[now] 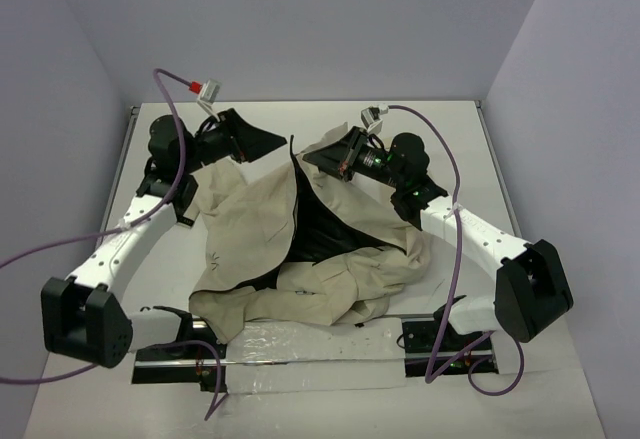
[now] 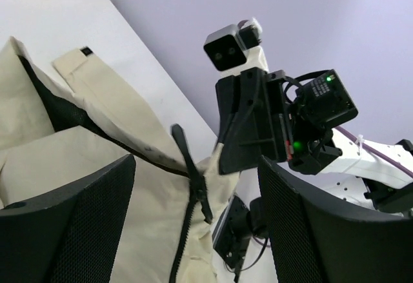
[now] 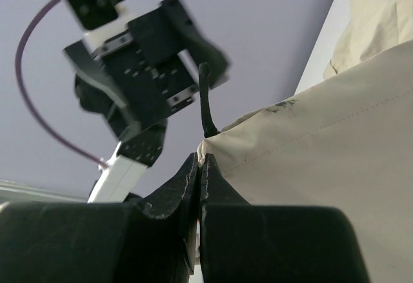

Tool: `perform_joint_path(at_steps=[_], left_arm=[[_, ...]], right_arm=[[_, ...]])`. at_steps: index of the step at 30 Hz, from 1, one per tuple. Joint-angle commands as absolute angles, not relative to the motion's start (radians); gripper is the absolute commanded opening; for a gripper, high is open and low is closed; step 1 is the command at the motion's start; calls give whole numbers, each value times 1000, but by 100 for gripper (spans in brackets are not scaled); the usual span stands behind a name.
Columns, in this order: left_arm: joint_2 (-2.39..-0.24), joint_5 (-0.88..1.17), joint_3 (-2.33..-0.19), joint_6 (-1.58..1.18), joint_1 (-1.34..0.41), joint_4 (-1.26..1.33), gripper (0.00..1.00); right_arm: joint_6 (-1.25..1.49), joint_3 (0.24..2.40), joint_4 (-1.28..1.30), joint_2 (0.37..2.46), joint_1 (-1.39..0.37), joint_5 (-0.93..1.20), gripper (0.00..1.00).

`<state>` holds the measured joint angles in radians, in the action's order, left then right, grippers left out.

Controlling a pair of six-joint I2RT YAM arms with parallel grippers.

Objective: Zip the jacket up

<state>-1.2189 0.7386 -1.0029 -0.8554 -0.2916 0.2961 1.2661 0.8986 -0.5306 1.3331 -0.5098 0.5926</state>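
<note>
The beige jacket (image 1: 250,229) lies crumpled on the white table, open, with its black lining (image 1: 320,224) showing and a small star-like mark (image 1: 217,256) on the left panel. My right gripper (image 1: 315,156) is shut on the jacket's edge by the zipper end, lifting it. In the right wrist view the gripper (image 3: 201,160) pinches a beige fabric corner (image 3: 310,147) with a black zipper tape end (image 3: 205,102) sticking up. My left gripper (image 1: 268,144) is open and faces it. In the left wrist view the zipper slider (image 2: 201,196) hangs between the spread fingers (image 2: 77,218), untouched.
The table's back edge (image 1: 300,102) meets lilac walls on three sides. A shiny taped strip (image 1: 320,344) runs along the near edge between the arm bases. Purple cables (image 1: 170,109) loop off both wrists. The jacket's sleeves bunch toward the front (image 1: 330,294).
</note>
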Motion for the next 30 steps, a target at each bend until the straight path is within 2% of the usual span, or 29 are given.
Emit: perform_joint_path(at_steps=[1,8,13,18,30], left_arm=[[-1315,868,-1046,-915,-284,456,82],[-1371,946,-1031,-977,-283,584,82],[-1395,973,-965,-1130,-279,852,71],[-1420,988,-944,-1215,-278,983,67],[-1482,1022,-955,-1280,-279,1081,63]], right_arm=[[1293,936,-622,1312,-502,642,0],[1317,945,-657,1331,-501,665,0],[1313,956,-650,1339,-502,672,0],[1312,960,-646,1345,-501,673,0],[1315,976,-646,1359,-502,676,0]])
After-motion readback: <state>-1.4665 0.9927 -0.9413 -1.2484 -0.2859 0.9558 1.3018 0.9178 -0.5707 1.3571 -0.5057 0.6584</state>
